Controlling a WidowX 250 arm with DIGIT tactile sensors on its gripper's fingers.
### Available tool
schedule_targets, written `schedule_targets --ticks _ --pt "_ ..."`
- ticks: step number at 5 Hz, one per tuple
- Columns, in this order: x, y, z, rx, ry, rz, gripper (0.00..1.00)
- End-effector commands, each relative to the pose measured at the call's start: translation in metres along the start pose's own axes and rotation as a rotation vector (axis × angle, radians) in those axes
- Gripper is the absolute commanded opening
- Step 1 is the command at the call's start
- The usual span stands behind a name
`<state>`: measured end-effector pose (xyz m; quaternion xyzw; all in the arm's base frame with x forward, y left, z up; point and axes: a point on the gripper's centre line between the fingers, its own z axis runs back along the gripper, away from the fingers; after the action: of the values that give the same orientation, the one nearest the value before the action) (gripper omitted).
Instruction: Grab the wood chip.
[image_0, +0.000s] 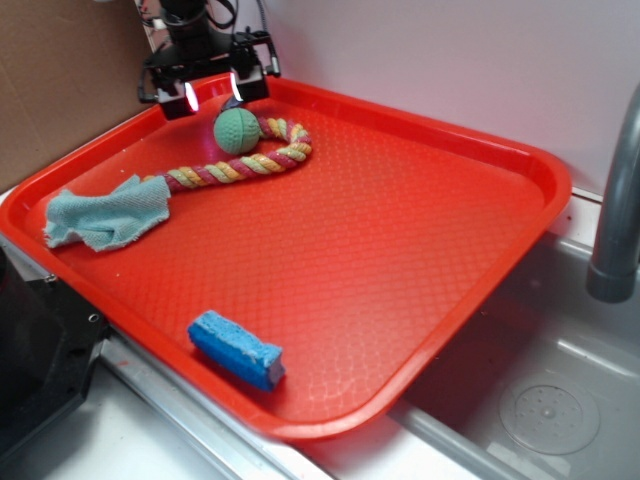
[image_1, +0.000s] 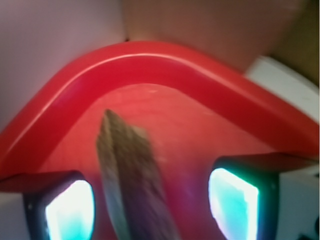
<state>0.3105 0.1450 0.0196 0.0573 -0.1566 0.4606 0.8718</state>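
Brown chip (image_1: 131, 175) lies between the spread, empty gripper (image_1: 150, 207) fingers; approach step, next: lower and close.

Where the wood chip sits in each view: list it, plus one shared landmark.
Exterior: partly visible behind the green ball; the tool hangs over the tray's far corner, where it is.
Wrist: wood chip at lower centre, between the glowing fingertips.
Shared landmark: the red tray's curved far corner rim.
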Motion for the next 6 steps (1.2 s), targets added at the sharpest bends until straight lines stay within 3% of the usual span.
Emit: schedule_targets --ticks 1,2,3,5,6 --pt "0.016 0.003 -0.005 0.014 -0.037 0.011 1.0" --pt "0.013 0.004 0.003 0.018 -0.065 0.017 0.0" --pt "0.011 0.004 0.011 0.036 -0.086 0.025 0.0" --pt "0.015 0.004 0.062 -0.005 -0.133 0.014 0.0" --pt "0.011 0.001 0.103 -0.063 -0.086 0.0 0.0"
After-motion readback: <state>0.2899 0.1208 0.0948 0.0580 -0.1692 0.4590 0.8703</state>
